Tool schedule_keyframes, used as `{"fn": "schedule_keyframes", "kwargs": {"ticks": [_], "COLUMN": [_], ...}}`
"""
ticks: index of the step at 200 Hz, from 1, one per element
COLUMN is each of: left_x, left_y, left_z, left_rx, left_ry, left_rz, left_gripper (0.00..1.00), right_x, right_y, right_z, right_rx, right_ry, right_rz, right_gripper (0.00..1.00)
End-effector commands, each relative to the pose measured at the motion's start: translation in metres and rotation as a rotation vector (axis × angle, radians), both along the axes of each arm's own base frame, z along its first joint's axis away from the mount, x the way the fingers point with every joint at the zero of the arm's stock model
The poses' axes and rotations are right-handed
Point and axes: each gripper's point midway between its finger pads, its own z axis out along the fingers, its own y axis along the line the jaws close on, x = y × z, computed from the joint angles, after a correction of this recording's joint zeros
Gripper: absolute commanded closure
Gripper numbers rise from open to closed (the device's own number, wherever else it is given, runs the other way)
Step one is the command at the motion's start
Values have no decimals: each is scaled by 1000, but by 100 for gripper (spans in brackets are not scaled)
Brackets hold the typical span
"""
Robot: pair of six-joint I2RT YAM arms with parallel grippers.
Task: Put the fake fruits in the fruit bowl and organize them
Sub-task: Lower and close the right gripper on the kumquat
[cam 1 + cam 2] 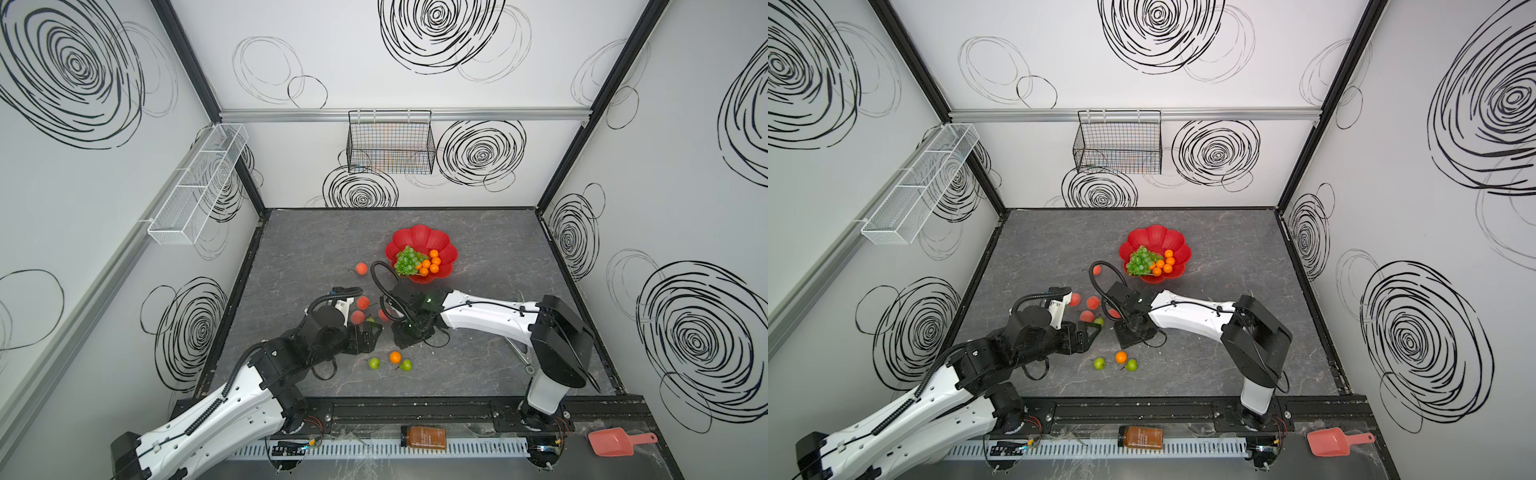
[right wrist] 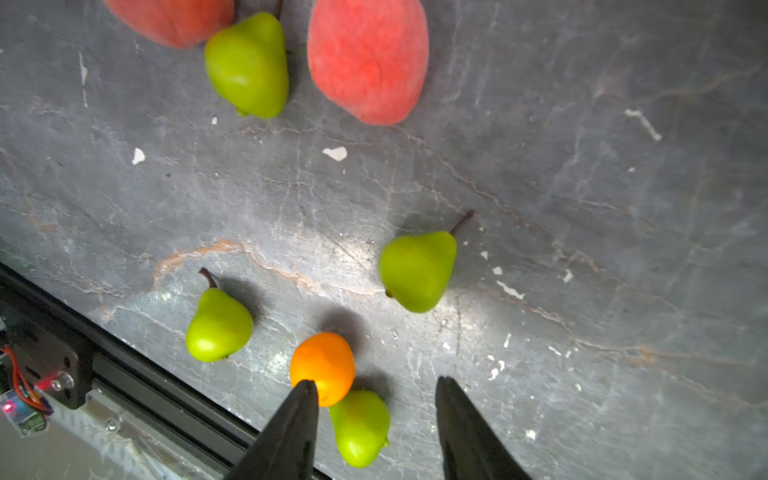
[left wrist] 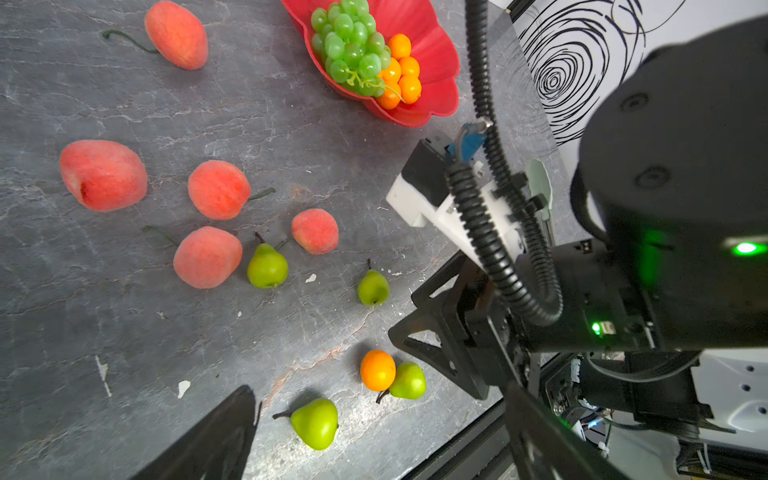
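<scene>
The red flower-shaped fruit bowl [image 1: 419, 239] [image 1: 1154, 237] [image 3: 440, 50] holds a bunch of green grapes [image 1: 406, 261] and several oranges [image 1: 432, 262]. Several peaches [image 1: 363, 302] [image 3: 218, 189] lie loose on the table. One orange [image 1: 395, 356] [image 2: 323, 365] and small green stemmed fruits [image 1: 374, 363] [image 2: 359, 428] lie near the front edge. My right gripper [image 2: 376, 392] [image 1: 1133, 332] hangs open above the table, and in the right wrist view one green fruit shows between its fingers. My left gripper [image 3: 379, 388] [image 1: 365, 336] is wide open and empty beside it.
A black wire basket [image 1: 390, 143] hangs on the back wall and a white mesh rack [image 1: 195, 187] on the left wall. A pink scoop [image 1: 615, 441] and a brown bottle [image 1: 423, 437] lie in front of the rail. Pale-green tongs [image 3: 540, 183] lie under the right arm.
</scene>
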Motion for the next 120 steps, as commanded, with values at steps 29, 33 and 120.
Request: {"fn": "schedule_keyframes", "kwargs": {"ticks": [29, 33, 120], "left_x": [-3, -5, -7], "left_y": [11, 11, 22], "left_z": [0, -1, -5], "left_rx": [-59, -60, -67], "left_ry": [4, 8, 15], "left_rz": [62, 63, 110], "left_gripper": [4, 4, 4], "right_x": [-15, -17, -36], "right_y": [12, 13, 30], "right_z": [-4, -4, -22], "right_rx": [27, 29, 9], "right_ry": [32, 32, 55], "right_rz": [39, 44, 121], "right_gripper": [42, 41, 42]}}
